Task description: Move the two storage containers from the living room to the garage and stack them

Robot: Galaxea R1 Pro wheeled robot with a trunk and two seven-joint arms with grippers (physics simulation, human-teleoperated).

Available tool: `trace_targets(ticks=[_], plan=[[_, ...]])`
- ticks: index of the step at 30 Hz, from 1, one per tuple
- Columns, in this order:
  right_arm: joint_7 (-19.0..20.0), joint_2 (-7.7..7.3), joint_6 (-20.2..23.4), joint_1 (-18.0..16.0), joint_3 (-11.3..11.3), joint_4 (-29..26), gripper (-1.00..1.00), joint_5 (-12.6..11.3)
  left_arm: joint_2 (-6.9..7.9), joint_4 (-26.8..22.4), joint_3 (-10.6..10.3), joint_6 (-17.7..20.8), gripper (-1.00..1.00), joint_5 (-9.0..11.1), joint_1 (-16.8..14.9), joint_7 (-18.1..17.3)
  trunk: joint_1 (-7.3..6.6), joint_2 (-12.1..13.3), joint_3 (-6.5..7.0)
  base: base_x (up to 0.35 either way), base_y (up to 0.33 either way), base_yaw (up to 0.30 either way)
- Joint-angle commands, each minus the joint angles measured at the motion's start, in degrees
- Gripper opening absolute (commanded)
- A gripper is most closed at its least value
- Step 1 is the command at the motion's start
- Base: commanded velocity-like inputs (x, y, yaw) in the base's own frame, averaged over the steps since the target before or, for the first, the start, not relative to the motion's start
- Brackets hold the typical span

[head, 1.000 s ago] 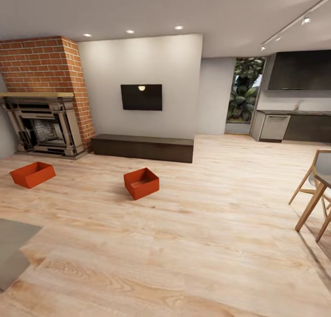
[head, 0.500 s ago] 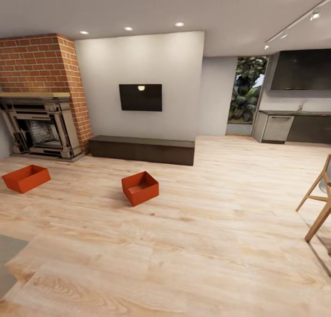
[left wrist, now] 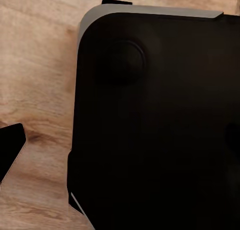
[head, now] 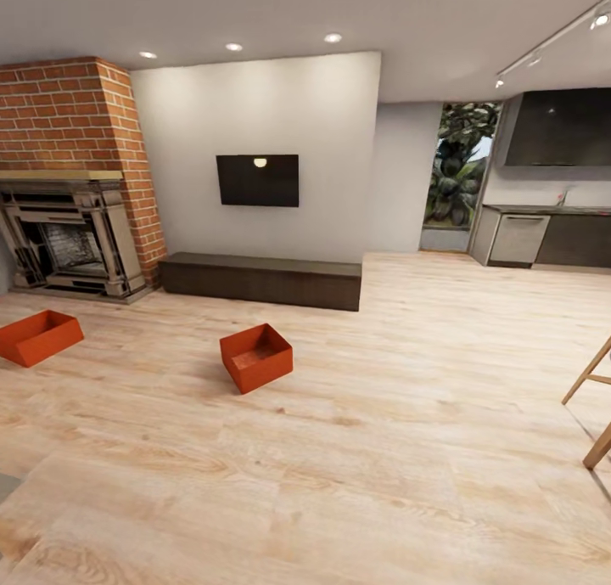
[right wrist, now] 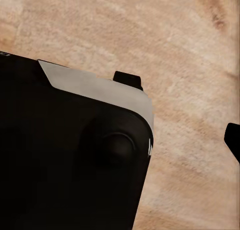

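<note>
Robot standing in living room, facing TV (head: 257, 180) wall. 2 storage containers lying on wood-plank floor (head: 382, 449), both upright, open tops up, well apart. Nearer container (head: 256, 357) sitting ahead, slightly left of centre, turned at an angle; long axis appearing to run near-left to far-right. 2nd container (head: 36, 337) lying far left, near fireplace (head: 72, 241); long axis running left-near to right-far. Judgement: left arm prob. closer to both; approach needed first. Wrist views showing robot's dark base (left wrist: 160, 120) over floor. Hand state: cannot tell, either arm. Nothing being held, as far as visible.
</note>
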Motion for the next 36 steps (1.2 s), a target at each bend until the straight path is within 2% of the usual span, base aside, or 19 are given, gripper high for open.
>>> trace_targets(ticks=[1,36], plan=[[-0.1,0.04,-0.23,-0.04,0.48,0.11,1.0,-0.49,0.0,0.03,0.01,-0.14,1.0,0.52,-0.02,-0.04,0.03,-0.02,-0.06,0.322,0.0,0.0],[-0.1,0.04,-0.23,-0.04,0.48,0.11,1.0,-0.63,0.0,0.03,0.03,-0.18,1.0,0.54,-0.02,-0.04,0.03,-0.02,-0.06,0.322,0.0,0.0]])
